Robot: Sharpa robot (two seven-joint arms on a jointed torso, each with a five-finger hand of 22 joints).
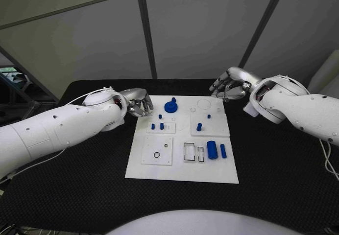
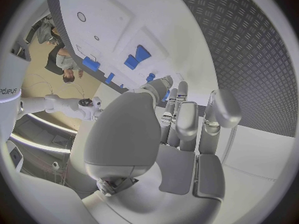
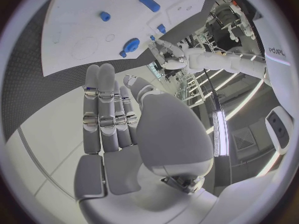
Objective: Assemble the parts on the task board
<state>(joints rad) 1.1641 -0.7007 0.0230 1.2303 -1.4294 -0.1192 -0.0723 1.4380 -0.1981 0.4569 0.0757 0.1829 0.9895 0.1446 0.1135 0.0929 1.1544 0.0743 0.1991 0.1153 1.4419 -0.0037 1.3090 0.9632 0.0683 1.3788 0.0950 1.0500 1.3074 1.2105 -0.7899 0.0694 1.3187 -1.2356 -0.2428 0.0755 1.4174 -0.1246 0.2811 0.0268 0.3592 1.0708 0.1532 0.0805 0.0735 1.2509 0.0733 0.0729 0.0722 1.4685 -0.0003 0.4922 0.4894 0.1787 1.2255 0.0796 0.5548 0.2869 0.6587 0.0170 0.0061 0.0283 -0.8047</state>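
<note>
Fingers of our left hand (image 1: 139,104) were spread, holding nothing, at the task board's (image 1: 182,171) left edge; our right hand (image 1: 231,85) hung equally empty past its far right corner. Blue parts (image 1: 212,149) lay on the white board, centred on the black table (image 1: 84,186) before grey wall panels (image 1: 198,34).

Black table (image 1: 84,186) under white task board (image 1: 180,169)

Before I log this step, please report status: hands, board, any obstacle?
Left hand and right hand open, holding nothing. Blue parts lie untouched on task board. No obstacle seen.
</note>
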